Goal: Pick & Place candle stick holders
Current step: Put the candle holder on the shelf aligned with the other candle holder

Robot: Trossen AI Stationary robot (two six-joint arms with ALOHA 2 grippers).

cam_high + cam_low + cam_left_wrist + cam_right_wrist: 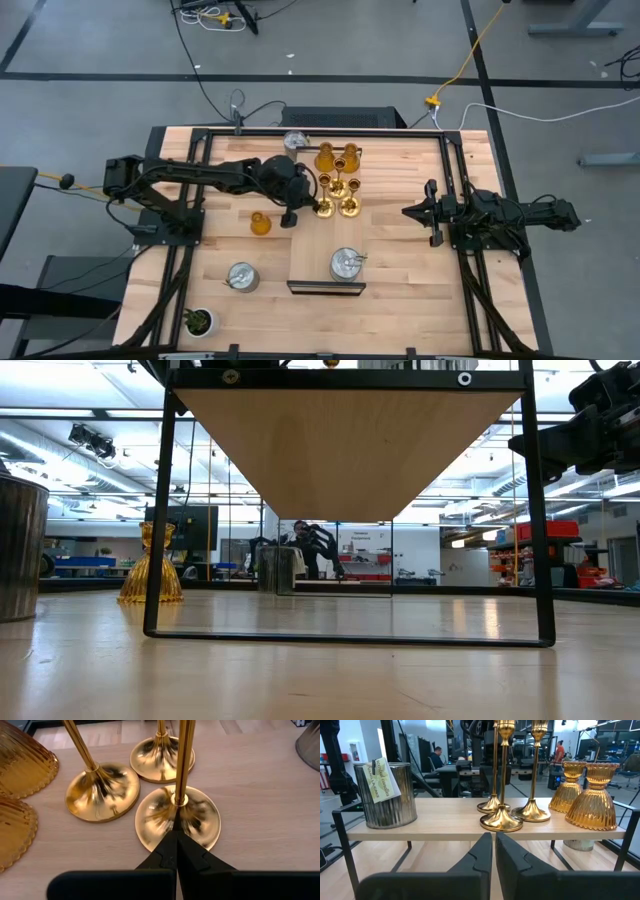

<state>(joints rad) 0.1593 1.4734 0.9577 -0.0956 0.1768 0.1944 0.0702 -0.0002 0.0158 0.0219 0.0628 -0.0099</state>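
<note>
Pale wooden tabletop (400,250), seen from above, on a grey floor with loose cables. Left tool (291,219) reaches in from the left edge to mid-tabletop, fingers pressed together, just beside the nearest of three shiny gold thin-stemmed holders (338,195) on a raised wooden shelf (320,265) with a black frame. Two amber-orange bell-shaped holders (338,157) stand behind them, toward the far edge. A third amber bell holder (260,224) stands on the tabletop left of the shelf. Squat silver metal holders: one at the far edge (296,141), one on the shelf's near part (346,264), one toward the near-left corner (242,277). Small green potted plant (198,321) at the near-left corner. Right tool (420,212) waits near the right edge, fingers nearly together, holding nothing.

Low view: shelf underside overhead, the lone amber holder standing upright on the tabletop at left, a silver holder at the left margin.

Left wrist view: closed dark fingers (176,852) touch the round base of the nearest gold holder (177,815); two more gold bases behind it, apart.

Right wrist view: fingers almost touching; ribbed silver holder with a paper tag (385,795), gold stems and two amber bells on the shelf.
</note>
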